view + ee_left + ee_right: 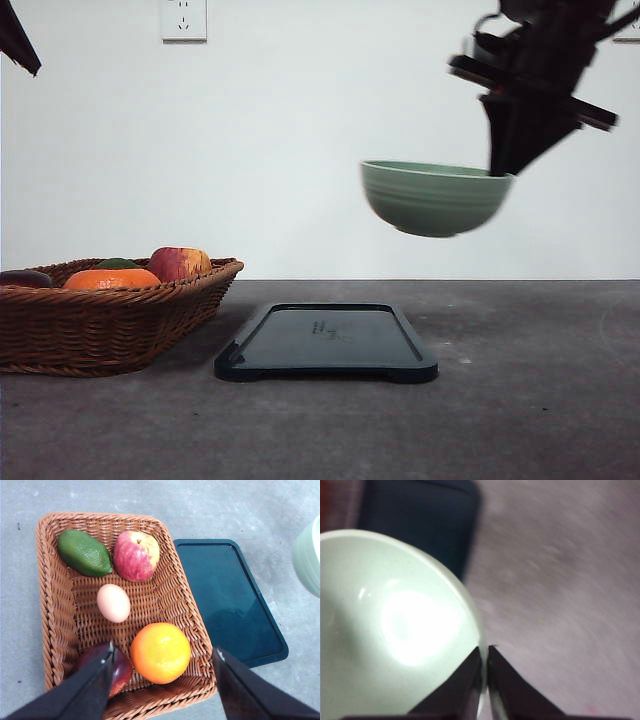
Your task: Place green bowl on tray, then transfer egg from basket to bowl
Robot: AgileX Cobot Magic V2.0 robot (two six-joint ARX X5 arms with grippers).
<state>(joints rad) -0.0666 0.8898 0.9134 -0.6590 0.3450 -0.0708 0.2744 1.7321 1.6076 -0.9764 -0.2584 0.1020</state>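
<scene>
The pale green bowl (436,198) hangs in the air above and to the right of the dark tray (326,343), slightly blurred. My right gripper (497,172) is shut on its right rim; in the right wrist view the fingers (495,680) pinch the rim of the bowl (395,625), with the tray (420,520) below. My left gripper (164,655) stands open above the wicker basket (50,605). The pale pinkish egg (113,603) lies in the basket's middle, apart from both fingers. The tray (227,600) lies bare beside the basket, and the bowl's edge (310,555) shows beyond it.
The basket (100,315) also holds a red-yellow apple (136,555), a green fruit (84,553), an orange (160,652) and a dark red fruit (120,672) under the left finger. Grey tabletop (530,400) lies right of the tray. A white wall stands behind.
</scene>
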